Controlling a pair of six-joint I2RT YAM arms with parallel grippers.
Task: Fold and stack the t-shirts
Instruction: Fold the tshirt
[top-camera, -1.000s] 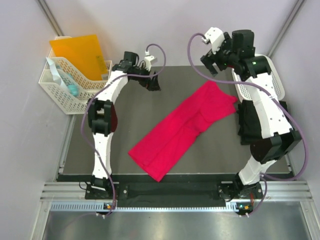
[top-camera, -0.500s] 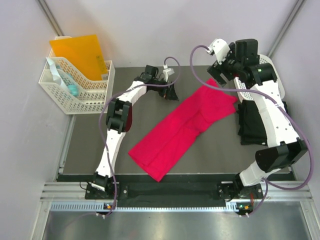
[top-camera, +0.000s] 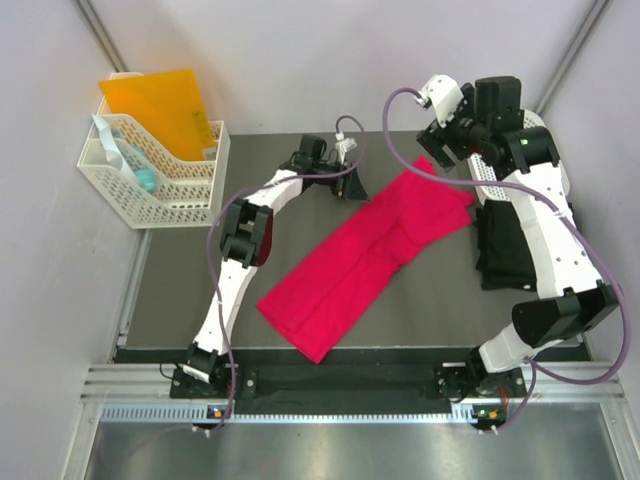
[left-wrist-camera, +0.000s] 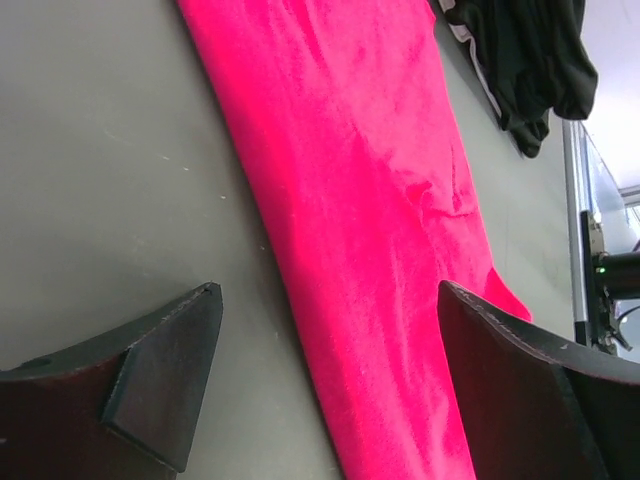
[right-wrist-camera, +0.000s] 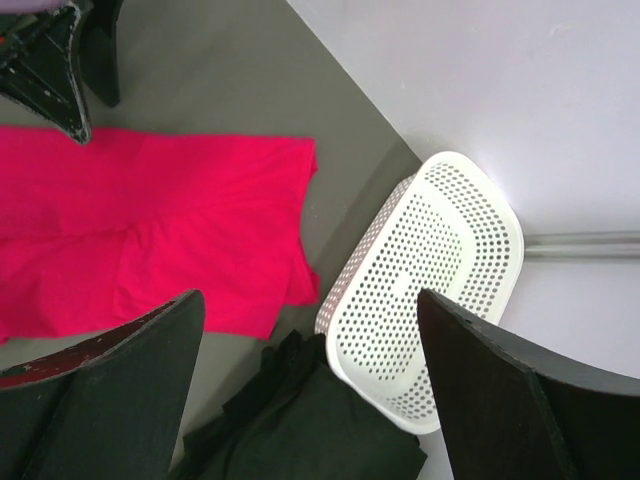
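Observation:
The pinkish-red t-shirt (top-camera: 370, 255) lies as a long folded strip, running diagonally from front centre to back right on the dark table (top-camera: 200, 300). The black t-shirt (top-camera: 505, 250) sits crumpled at the right edge. My left gripper (top-camera: 352, 185) hovers open over the red strip's back-left edge; in the left wrist view this gripper (left-wrist-camera: 328, 290) straddles the red cloth (left-wrist-camera: 380, 200), and the black shirt (left-wrist-camera: 520, 60) shows far off. My right gripper (top-camera: 440, 140) hangs open above the strip's far end. Its wrist view shows that gripper (right-wrist-camera: 310, 295) empty over red cloth (right-wrist-camera: 150, 230) and black cloth (right-wrist-camera: 300, 420).
A white lattice basket (top-camera: 150, 180) holding an orange folder (top-camera: 160, 105) stands at the back left. A white perforated basket (right-wrist-camera: 440, 260) lies at the back right next to the black shirt. Walls close in on both sides.
My left arm has swung right from the back left until its gripper is over the red shirt's edge. My right gripper has shifted slightly right and lower. The shirts have not moved.

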